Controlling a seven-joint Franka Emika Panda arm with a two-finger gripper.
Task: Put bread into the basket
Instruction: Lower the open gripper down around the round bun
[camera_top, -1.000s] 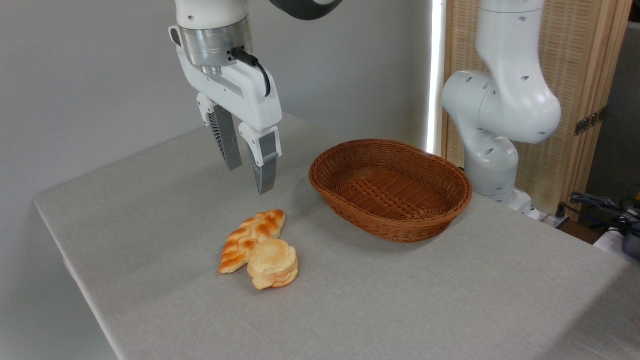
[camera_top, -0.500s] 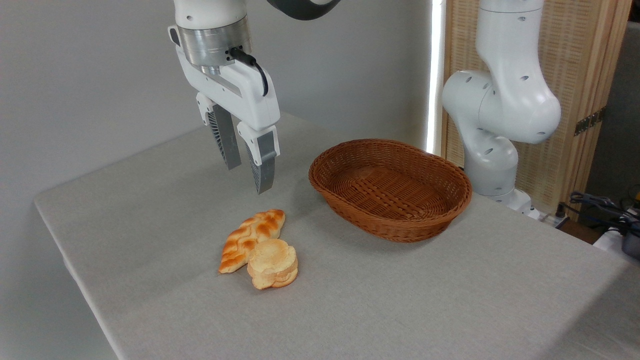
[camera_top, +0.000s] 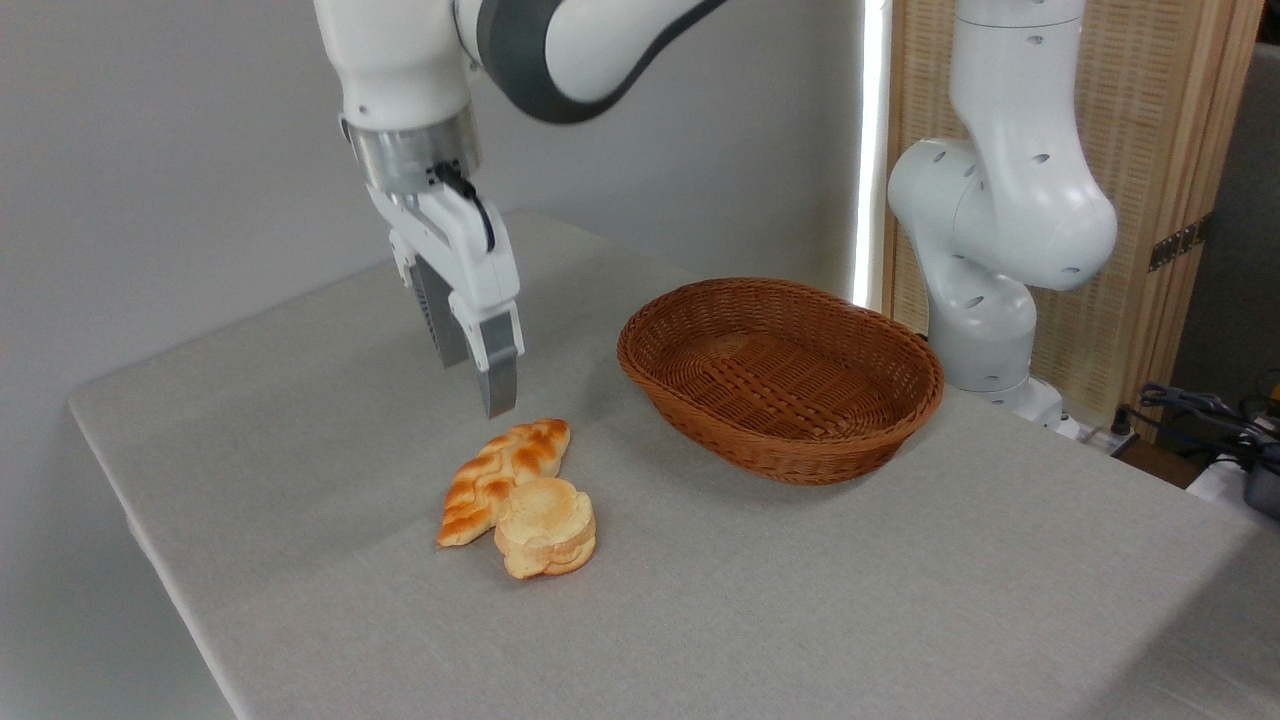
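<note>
Stage: approach only; by my reading, nothing of the task proper is done yet.
Bread (camera_top: 546, 526): the small round pale bun lies on the grey surface (camera_top: 800, 600) near the front left, touching the near end of the braided loaf (camera_top: 503, 475) beside it. Nothing grips it.
Basket (camera_top: 781, 375): sits to the right and farther back, well apart from the bread; its woven floor shows no contents.
Gripper (camera_top: 480, 375): hangs above the surface, just beyond the far tip of the braided loaf and clear of both breads.
Fingers (camera_top: 497, 375): seen nearly edge-on, one in front of the other, so I cannot tell whether they are spread or pressed together; they hold nothing.
Left to do: bring the gripper nearer, over the bun, lower around it, close, lift, carry right to the basket, let go.
Watch point: the bun touches the loaf, so a finger on that side may nudge or catch the wrong bread.
</note>
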